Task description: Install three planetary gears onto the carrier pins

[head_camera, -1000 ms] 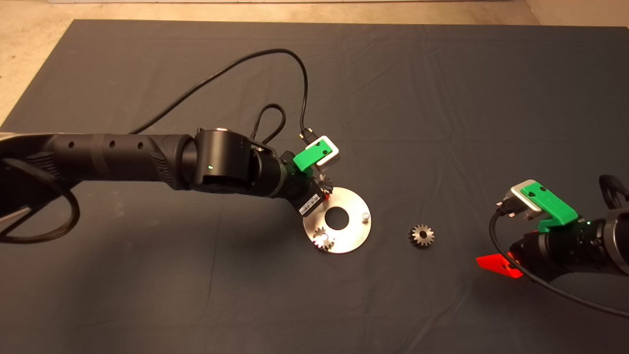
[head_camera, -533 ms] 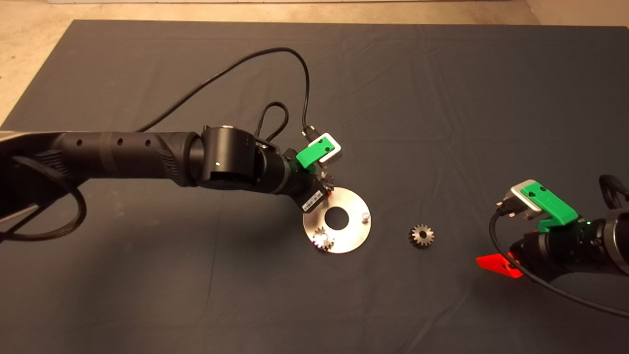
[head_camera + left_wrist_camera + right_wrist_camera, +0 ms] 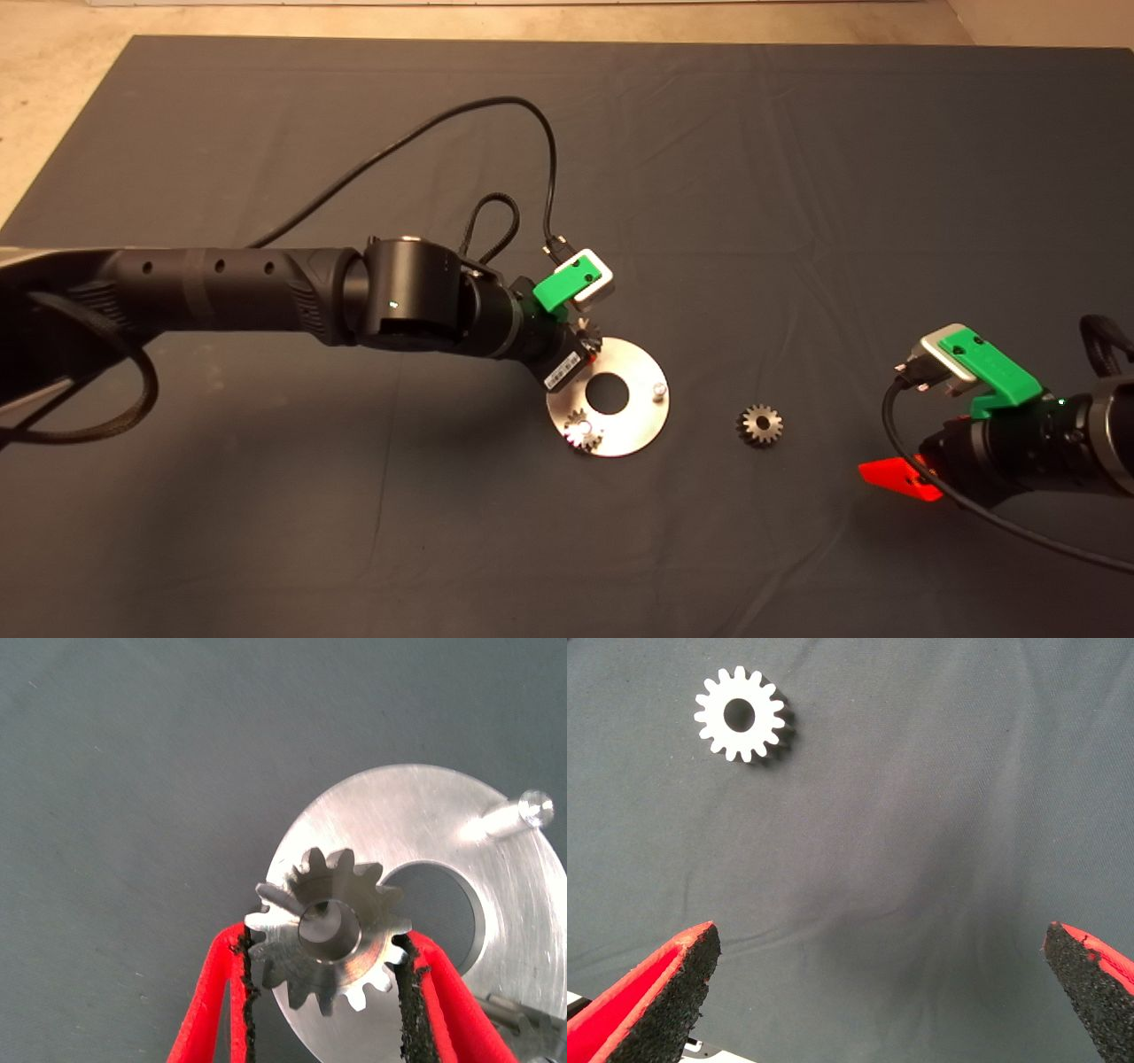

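The round silver plate (image 3: 633,418) lies mid-mat. One planetary gear (image 3: 583,432) sits on its near-left pin. The right pin (image 3: 658,388) is bare; it also shows in the left wrist view (image 3: 509,815). My left gripper (image 3: 583,343) is shut on a second gear (image 3: 354,966) and holds it over the plate's (image 3: 425,815) far-left edge; a pin tip shows through the gear's centre hole. The third gear (image 3: 760,425) lies flat on the mat right of the plate, and it shows in the right wrist view (image 3: 740,715). My right gripper (image 3: 899,478) is open and empty, right of that gear.
The left arm's black cable (image 3: 443,120) loops over the mat behind the plate. The dark mat (image 3: 797,177) ends at a pale floor (image 3: 53,97) at the far and left sides.
My left gripper with its gear shifted only slightly and stayed over the plate's far-left edge. The right arm and the other gears have not moved.
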`<control>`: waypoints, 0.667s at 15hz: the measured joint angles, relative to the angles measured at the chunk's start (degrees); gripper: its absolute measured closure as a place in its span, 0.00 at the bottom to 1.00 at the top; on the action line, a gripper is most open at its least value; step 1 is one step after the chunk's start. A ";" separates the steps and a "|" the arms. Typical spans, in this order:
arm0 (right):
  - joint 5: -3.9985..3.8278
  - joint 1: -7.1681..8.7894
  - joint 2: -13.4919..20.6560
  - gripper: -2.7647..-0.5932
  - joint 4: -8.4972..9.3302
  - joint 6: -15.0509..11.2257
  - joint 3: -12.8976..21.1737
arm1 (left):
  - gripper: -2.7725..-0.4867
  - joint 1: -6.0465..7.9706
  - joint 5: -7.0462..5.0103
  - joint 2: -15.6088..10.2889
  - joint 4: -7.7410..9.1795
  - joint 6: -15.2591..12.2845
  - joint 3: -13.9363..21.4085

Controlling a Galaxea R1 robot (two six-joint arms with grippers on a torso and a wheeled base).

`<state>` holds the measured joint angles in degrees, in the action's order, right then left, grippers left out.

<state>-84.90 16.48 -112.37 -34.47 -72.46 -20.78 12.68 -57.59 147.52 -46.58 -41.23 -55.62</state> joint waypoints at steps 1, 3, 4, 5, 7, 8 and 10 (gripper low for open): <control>0.02 0.02 0.00 0.02 -0.02 0.00 0.00 | 0.89 0.02 -0.01 0.09 0.00 0.00 -0.01; 0.00 0.02 0.00 0.02 0.00 0.00 0.00 | 0.89 0.02 -0.09 0.61 -0.05 0.00 -0.01; 0.00 0.02 0.04 0.02 -0.02 0.00 0.00 | 0.89 0.00 0.04 0.93 0.02 0.00 -0.01; 0.00 0.02 0.05 0.02 -0.02 0.00 0.00 | 0.89 -0.01 0.10 1.07 0.06 0.00 -0.01; 0.02 0.02 0.13 0.02 -0.02 0.00 0.00 | 0.89 -0.11 0.65 1.07 0.06 0.00 -0.01; 0.00 0.02 0.16 0.02 -0.02 0.00 0.00 | 0.89 -0.12 0.81 1.07 0.06 0.00 -0.10; 0.00 0.02 0.13 0.02 0.00 0.00 0.00 | 0.89 -0.11 1.08 1.07 0.06 0.02 -0.42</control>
<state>-84.90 16.51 -112.24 -34.47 -72.46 -20.78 12.57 -56.51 148.59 -46.52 -41.20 -56.04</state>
